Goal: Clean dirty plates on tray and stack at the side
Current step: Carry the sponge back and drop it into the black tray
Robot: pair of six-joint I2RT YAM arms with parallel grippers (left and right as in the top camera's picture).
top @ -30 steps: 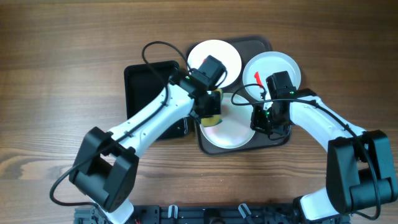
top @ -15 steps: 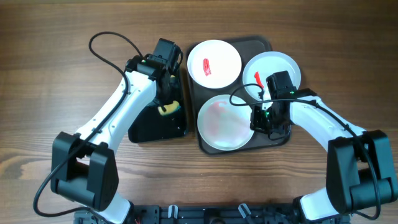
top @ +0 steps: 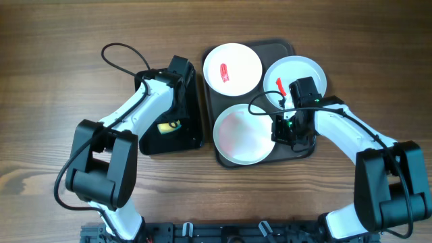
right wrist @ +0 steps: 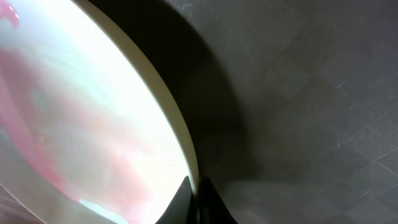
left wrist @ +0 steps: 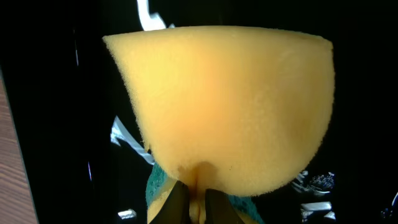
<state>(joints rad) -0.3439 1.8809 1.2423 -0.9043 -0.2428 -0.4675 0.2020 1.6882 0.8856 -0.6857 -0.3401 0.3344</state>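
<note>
On tray (top: pixel 287 48), right pincer (right wrist: pixel 196 205) pinches plate (top: pixel 239 135); in tub (top: pixel 190 137), left pincer (left wrist: pixel 193 202) clamps sponge (left wrist: pixel 230 106).

Robot lab, wood-grain table (top: pixel 54 61), twin arms (top: pixel 148 115)

plates (top: pixel 232 68): three on tray (top: pixel 286 48) | sponge (top: pixel 169 126): over tub (top: pixel 187 132) | right end effector (top: pixel 286 133): at near plate (top: pixel 237 135) rim
</note>
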